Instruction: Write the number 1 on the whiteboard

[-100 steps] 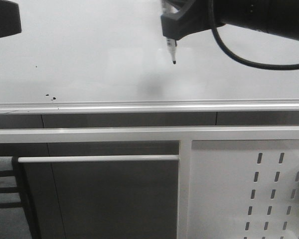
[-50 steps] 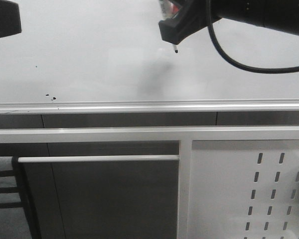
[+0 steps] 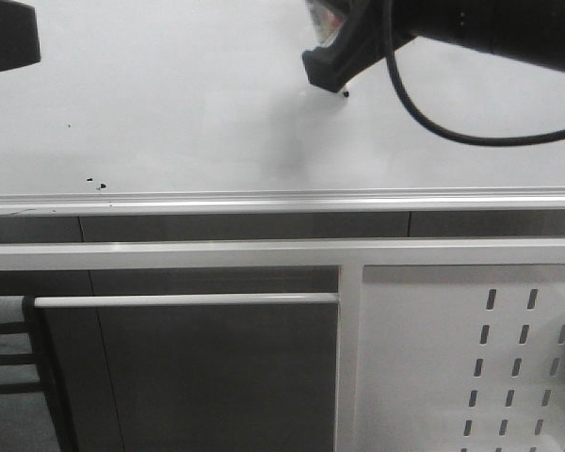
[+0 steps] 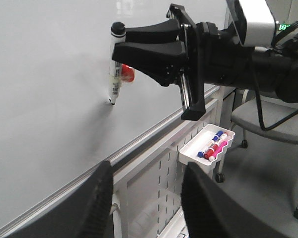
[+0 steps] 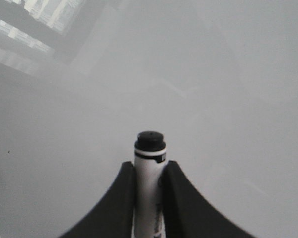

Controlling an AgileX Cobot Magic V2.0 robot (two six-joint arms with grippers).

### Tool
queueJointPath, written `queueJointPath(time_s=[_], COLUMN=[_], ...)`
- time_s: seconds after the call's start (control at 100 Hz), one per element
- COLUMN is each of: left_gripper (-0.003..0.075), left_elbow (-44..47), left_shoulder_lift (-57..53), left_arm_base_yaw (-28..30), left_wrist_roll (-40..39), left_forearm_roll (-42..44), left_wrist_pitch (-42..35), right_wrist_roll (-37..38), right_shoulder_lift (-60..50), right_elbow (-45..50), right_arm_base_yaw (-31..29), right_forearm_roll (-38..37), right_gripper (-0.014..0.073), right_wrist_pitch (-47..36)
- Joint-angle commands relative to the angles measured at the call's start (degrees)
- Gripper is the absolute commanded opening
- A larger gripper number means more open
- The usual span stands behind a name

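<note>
No text, number or brand can be read anywhere. The white-barrelled marker with a black cap (image 4: 114,64) carries dark print on its label, too small and blurred to make out, and the glossy pale grey-white whiteboard (image 3: 169,104) bears no legible writing.

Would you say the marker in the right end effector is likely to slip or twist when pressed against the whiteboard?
Probably stiff: the marker looks like a straight rigid barrel. Its smooth round body, pinched between only two fingers, might pivot or slide. The glossy whiteboard likely offers little friction.
</note>
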Motion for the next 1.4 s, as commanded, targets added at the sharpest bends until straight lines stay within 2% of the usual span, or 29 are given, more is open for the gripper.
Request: queueJointPath(time_s=[0.0, 1.09, 1.39], left_gripper=[0.0292, 0.0292, 0.0292], left_elbow=[-1.24, -1.24, -0.29], left_shoulder_lift=[-0.63, -0.63, -0.63], left_arm_base_yaw=[0.22, 0.22, 0.22], left_wrist_roll=[-0.59, -0.59, -0.59], left_forearm_roll=[-2.9, -2.67, -1.84], left_wrist_pitch=[-2.95, -2.74, -3.54], right_wrist_roll=[-0.7, -0.46, -0.46], right_shoulder_lift=[-0.71, 2.55, -3.22], right_elbow=[-1.74, 0.14, 4.82], right_arm_base_yaw=[-0.63, -0.51, -0.51], right_forearm_roll=[1.96, 1.74, -0.08], right_gripper=[-0.005, -0.005, -0.005], right_wrist_pitch=[-9.38, -9.87, -9.87])
